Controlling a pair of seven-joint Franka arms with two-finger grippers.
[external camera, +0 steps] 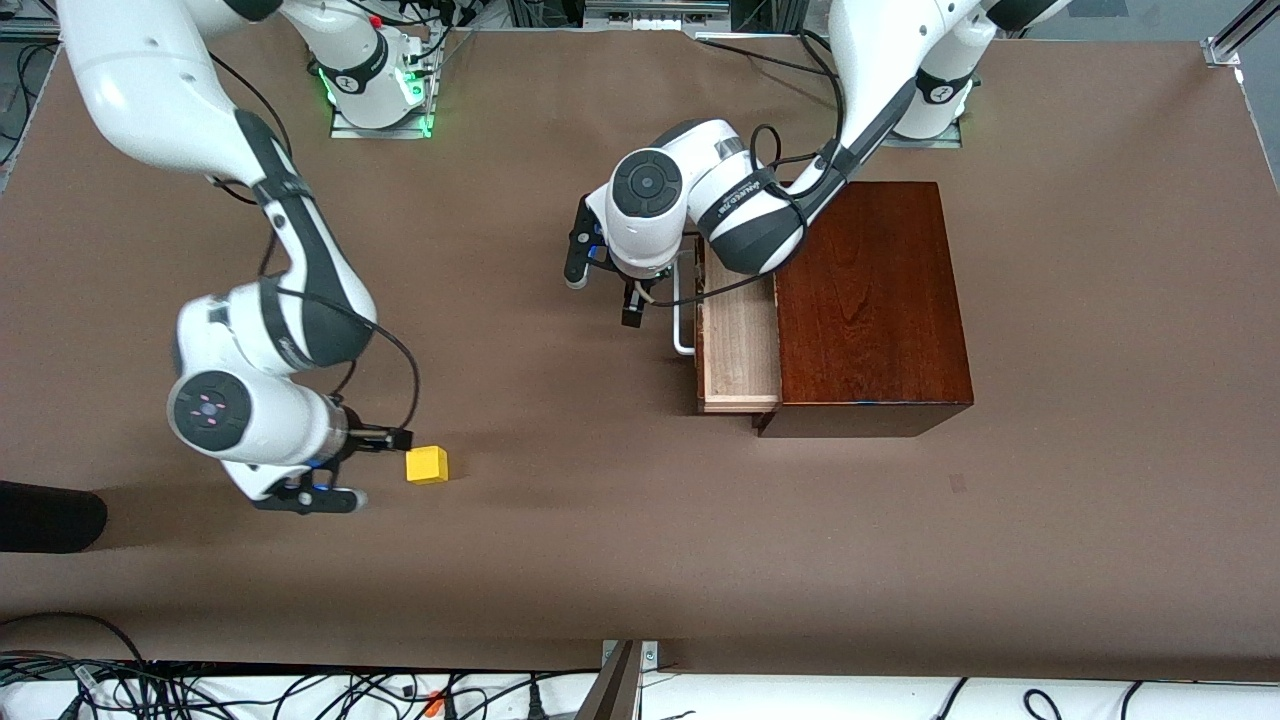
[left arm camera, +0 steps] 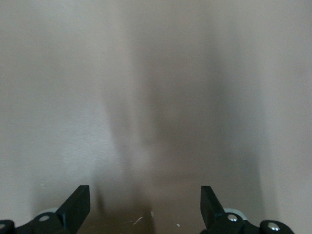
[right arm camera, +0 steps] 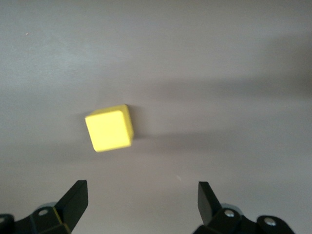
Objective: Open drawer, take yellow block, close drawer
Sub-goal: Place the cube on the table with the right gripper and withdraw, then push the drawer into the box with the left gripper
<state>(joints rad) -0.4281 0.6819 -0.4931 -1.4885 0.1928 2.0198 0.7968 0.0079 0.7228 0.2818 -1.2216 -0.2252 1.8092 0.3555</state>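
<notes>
Beside right gripper [external camera: 385, 462], jaws apart, yellow block [external camera: 427, 465]

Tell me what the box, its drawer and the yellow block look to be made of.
Box: likely wood with a glossy reddish-brown varnish; grain and sheen show on its top.
Drawer: pale, seemingly unfinished wood, with visible grain, matte; its white handle could be painted metal or plastic.
Yellow block: uniform matte yellow, painted wood or plastic; cannot tell which.

A robotics lab: two white robot arms [external camera: 250, 260] bolted by metal base plates [external camera: 380, 125] to a bare brown-covered table [external camera: 600, 560], aluminium framing [external camera: 1225, 45] at its corner, and loose cables [external camera: 200, 690] strung along the table's edge nearest the front camera.
</notes>
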